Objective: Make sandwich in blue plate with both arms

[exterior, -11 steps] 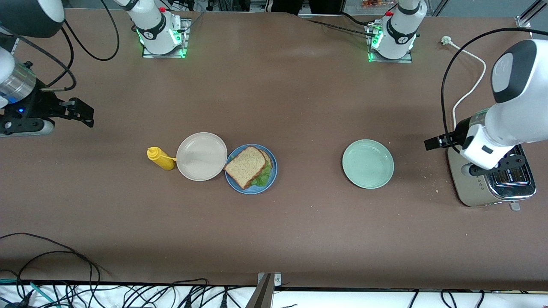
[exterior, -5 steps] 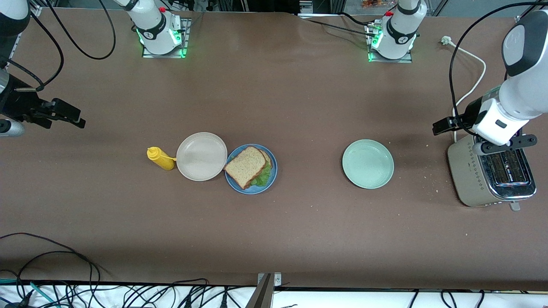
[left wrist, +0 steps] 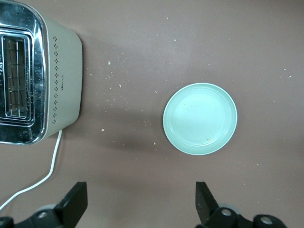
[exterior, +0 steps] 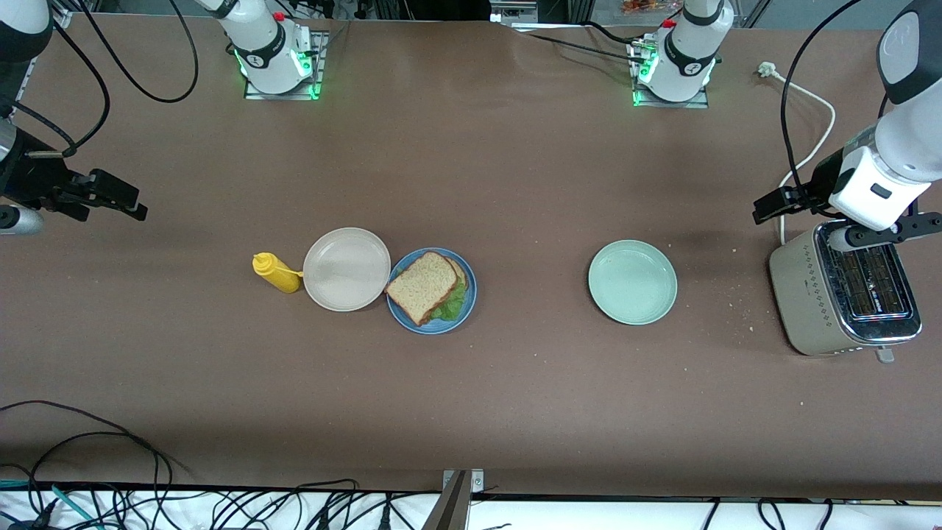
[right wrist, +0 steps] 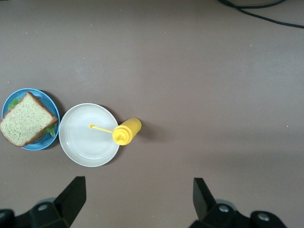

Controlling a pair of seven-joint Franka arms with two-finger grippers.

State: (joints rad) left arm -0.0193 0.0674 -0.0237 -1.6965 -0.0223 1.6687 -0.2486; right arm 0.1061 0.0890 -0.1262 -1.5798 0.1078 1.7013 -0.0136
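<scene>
So the sandwich (exterior: 426, 286) is sitting assembled on the blue plate (exterior: 466, 307), roughly mid-table, with a top slice of brown bread and green lettuce (exterior: 450, 305) poking out on the side nearer the front camera. Right beside the blue plate, toward the right arm's end, there's a cream plate (exterior: 346, 269) with nothing on it, rims just about touching, and a yellow squeeze bottle (exterior: 276, 272) next to that one.

Toward the left arm's end there's a mint-green plate (exterior: 632, 282), well apart from the sandwich, and then a toaster (exterior: 843, 297) with a white cord (exterior: 808, 151) trailing off.

The left gripper (exterior: 773, 204) hangs up in the air over the bare table just beside the toaster, fingers (left wrist: 74, 205) spread wide and holding nothing. The right gripper (exterior: 110, 195) is up over the bare table out at the right arm's end, fingers (right wrist: 72, 195) also wide apart and holding nothing.
</scene>
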